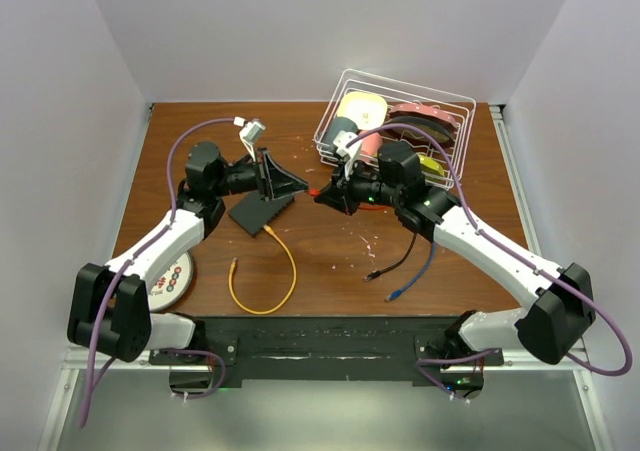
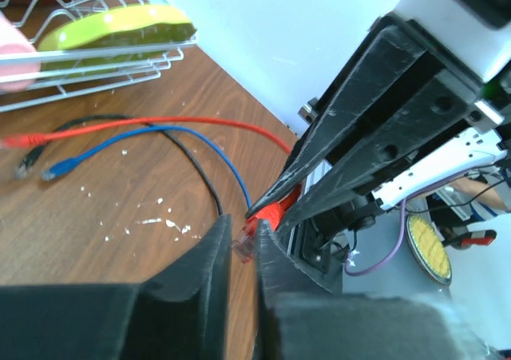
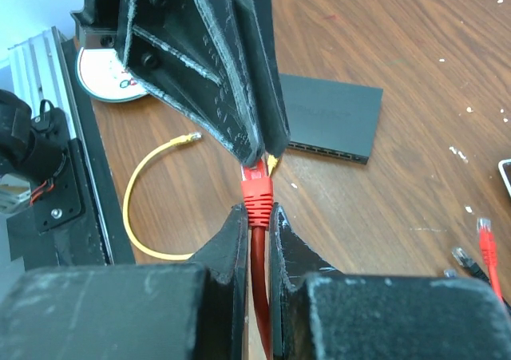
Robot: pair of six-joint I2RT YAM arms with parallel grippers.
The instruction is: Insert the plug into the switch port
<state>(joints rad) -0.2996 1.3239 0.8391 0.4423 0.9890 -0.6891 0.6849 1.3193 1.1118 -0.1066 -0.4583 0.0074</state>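
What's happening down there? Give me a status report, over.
Left gripper and right gripper both shut on red plug, midair. Switch lies flat, plug not in. Yellow cable in one of its ports.

yellow cable point(image 1: 292, 271) just beside switch point(image 1: 258, 213)

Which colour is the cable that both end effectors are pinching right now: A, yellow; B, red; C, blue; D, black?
B: the right end effector grips the red cable at its boot while the left end effector closes on its plug tip. The yellow cable is plugged into the switch at one end.
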